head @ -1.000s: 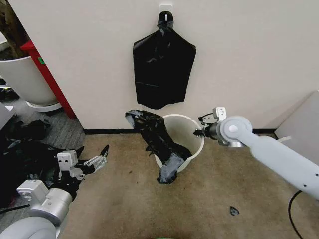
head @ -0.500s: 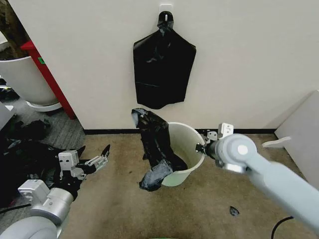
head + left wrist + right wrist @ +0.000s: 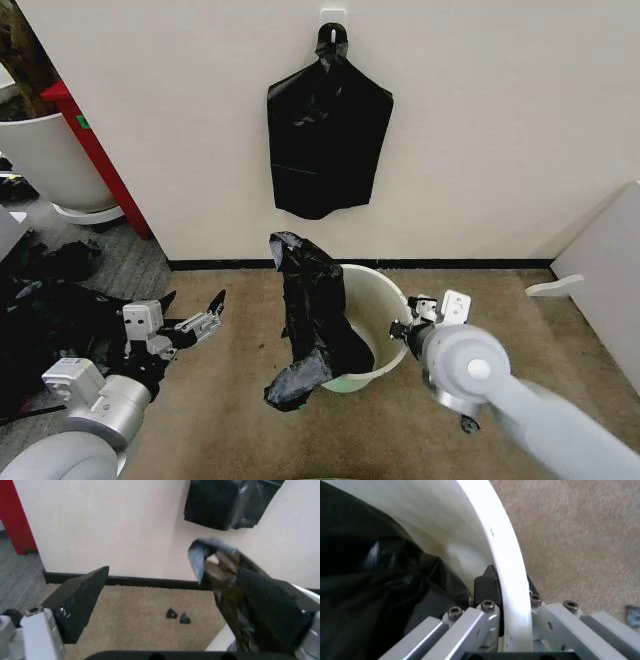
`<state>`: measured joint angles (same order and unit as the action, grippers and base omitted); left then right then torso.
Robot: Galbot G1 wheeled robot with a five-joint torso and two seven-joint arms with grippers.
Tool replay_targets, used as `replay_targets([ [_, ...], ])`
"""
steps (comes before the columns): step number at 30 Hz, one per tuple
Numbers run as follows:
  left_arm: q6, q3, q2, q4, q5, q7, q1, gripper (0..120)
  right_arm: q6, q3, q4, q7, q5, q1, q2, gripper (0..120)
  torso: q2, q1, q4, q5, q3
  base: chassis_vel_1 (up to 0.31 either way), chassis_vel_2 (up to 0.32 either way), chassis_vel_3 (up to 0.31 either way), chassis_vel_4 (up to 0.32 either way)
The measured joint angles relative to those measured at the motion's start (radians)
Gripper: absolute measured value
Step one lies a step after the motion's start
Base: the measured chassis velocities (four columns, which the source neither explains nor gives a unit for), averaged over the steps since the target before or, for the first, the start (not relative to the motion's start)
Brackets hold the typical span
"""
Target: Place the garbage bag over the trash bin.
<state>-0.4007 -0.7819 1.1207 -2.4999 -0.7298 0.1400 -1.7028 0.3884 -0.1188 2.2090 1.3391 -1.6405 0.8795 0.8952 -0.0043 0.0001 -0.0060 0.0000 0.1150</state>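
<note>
Gripping the bin [image 3: 383,330] by its right rim, our right gripper [image 3: 403,326] has one finger inside the wall and one outside, clamped on it and tilting it, while the bag [image 3: 312,318] drapes over the far-left rim, part inside and part hanging to the carpet. We judge the bag is not yet spread, so next its mouth needs catching by our left gripper [image 3: 195,325], fingers apart, well off left. The bag's opening is hidden in folds.
</note>
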Motion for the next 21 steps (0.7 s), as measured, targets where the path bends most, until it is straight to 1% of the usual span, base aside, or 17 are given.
replay_targets([
  [13, -0.007, -0.003, 0.007, 0.000, 0.001, 0.005, 0.003, 100, -0.019, -0.064, -0.059, 0.002, 0.066, 0.000, 0.045, 0, 0.000, 0.000, 0.0001, -0.0001, 0.000, 0.000, 0.000, 0.000, 0.000],
  [21, -0.007, -0.001, 0.014, 0.000, 0.006, 0.003, 0.003, 100, -0.020, -0.068, -0.084, -0.003, 0.085, 0.005, 0.052, 0, 0.000, 0.000, 0.0000, -0.0001, 0.000, 0.000, 0.000, 0.000, 0.000],
])
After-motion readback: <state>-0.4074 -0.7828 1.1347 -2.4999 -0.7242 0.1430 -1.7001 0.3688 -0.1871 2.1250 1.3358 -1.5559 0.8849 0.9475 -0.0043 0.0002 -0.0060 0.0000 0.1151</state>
